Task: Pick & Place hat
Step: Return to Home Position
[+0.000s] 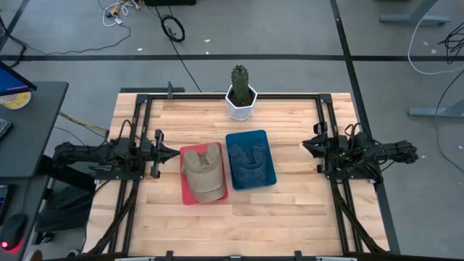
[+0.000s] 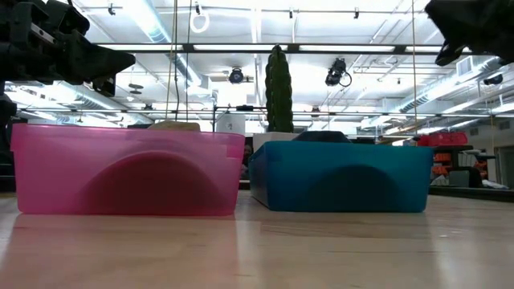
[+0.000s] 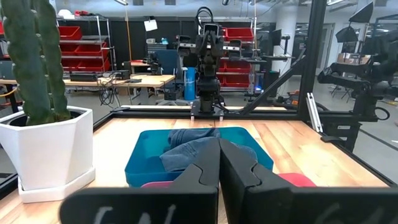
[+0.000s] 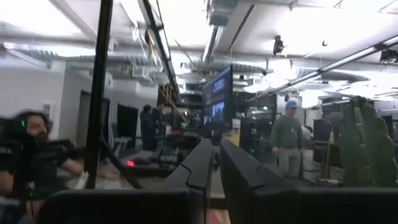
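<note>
A tan cap [image 1: 203, 172] lies inside the red bin [image 1: 187, 190], left of centre on the table. A blue denim hat [image 1: 250, 162] lies in the blue bin [image 1: 266, 139] beside it; the left wrist view shows it too [image 3: 193, 149]. My left gripper [image 1: 172, 153] hovers shut at the red bin's left side, above the table. My right gripper [image 1: 305, 143] is shut and raised near the table's right side, clear of both bins. In the low view both bins [image 2: 128, 168] [image 2: 345, 177] rest on the table.
A cactus in a white pot [image 1: 241, 94] stands at the far edge, behind the bins. Black frame rails [image 1: 141, 130] run along the table's left and right sides. Bare wood lies in front of the bins [image 1: 239, 225]. People show in the room beyond.
</note>
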